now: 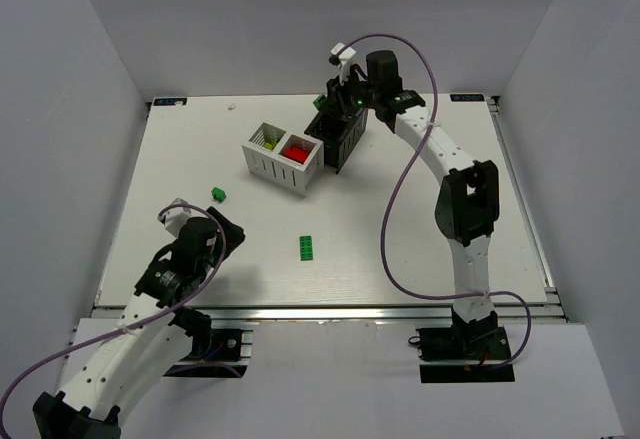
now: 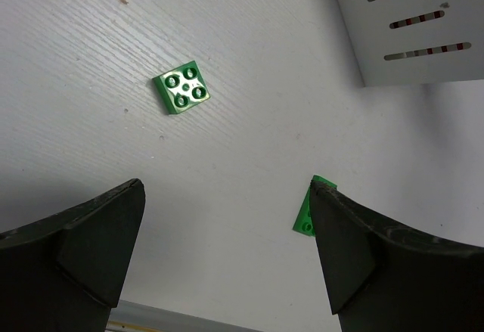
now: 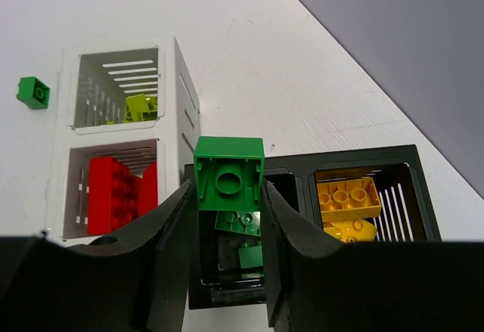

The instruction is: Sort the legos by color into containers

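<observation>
My right gripper (image 3: 229, 190) is shut on a dark green brick (image 3: 229, 173) and holds it above the left compartment of the black container (image 3: 299, 164), where more dark green bricks (image 3: 240, 224) lie. Its right compartment holds orange-yellow bricks (image 3: 348, 198). The white container (image 3: 180, 97) holds a lime brick (image 3: 140, 107) and red bricks (image 3: 113, 192). My left gripper (image 2: 227, 188) is open and empty above the table. A small square dark green brick (image 2: 181, 88) lies ahead of it. A flat green brick (image 2: 304, 215) lies partly hidden behind its right finger (image 2: 355, 249).
In the top view the white container (image 1: 262, 162) and black container (image 1: 340, 149) stand side by side at the table's back middle. The small green brick (image 1: 217, 195) and the flat green brick (image 1: 308, 247) lie on the open table in front of them.
</observation>
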